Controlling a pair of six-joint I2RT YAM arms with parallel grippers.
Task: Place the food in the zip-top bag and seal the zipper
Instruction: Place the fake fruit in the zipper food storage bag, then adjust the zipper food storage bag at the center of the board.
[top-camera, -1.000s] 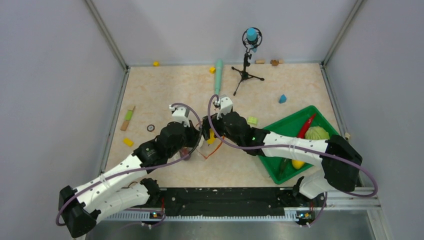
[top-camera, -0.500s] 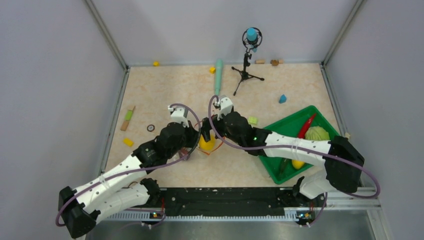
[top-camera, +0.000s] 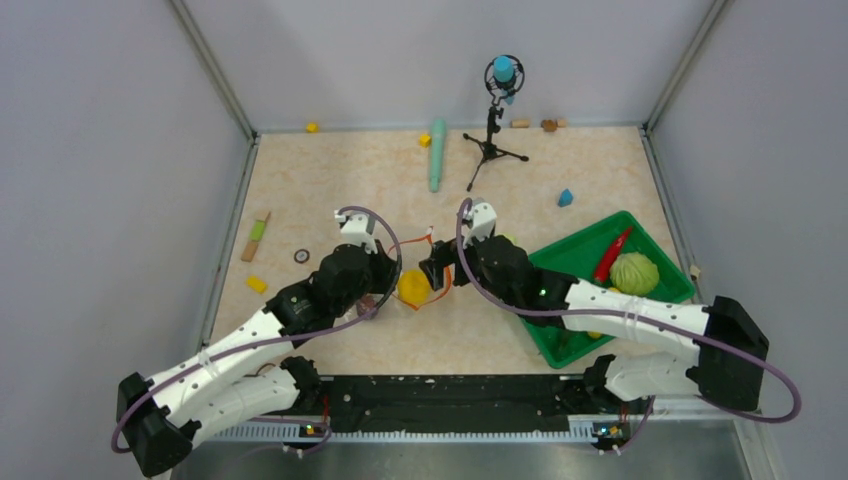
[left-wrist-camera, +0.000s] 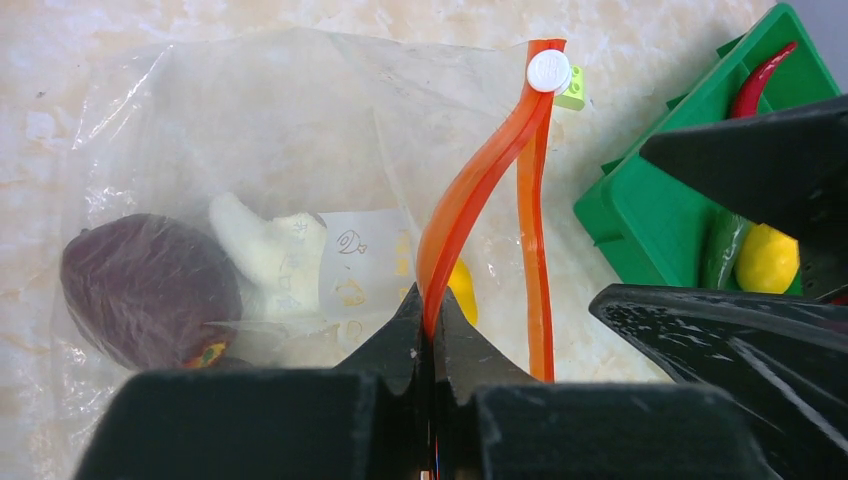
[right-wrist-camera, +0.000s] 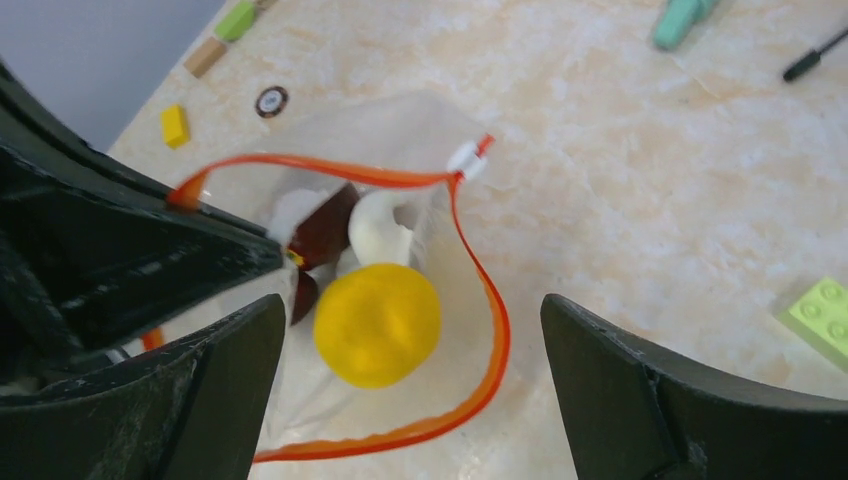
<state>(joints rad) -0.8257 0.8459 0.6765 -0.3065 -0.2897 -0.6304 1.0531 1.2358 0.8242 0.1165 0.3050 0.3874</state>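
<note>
1. Beside the green tray (left-wrist-camera: 640, 220) lies the zip-top bag (left-wrist-camera: 250, 130), a yellow piece (right-wrist-camera: 377, 324) inside.
2. The left gripper (left-wrist-camera: 432, 320) pinches the zipper (left-wrist-camera: 470, 200) tight.
3. The right gripper (right-wrist-camera: 412, 300) is spread wide above it.

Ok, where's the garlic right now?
In the left wrist view, the garlic lies inside the bag, left of centre, right beside the dark red piece.

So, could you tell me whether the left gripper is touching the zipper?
Touching. In the left wrist view, the left gripper is closed on the zipper, and the orange strip rises straight out from between its shut jaws.
</note>
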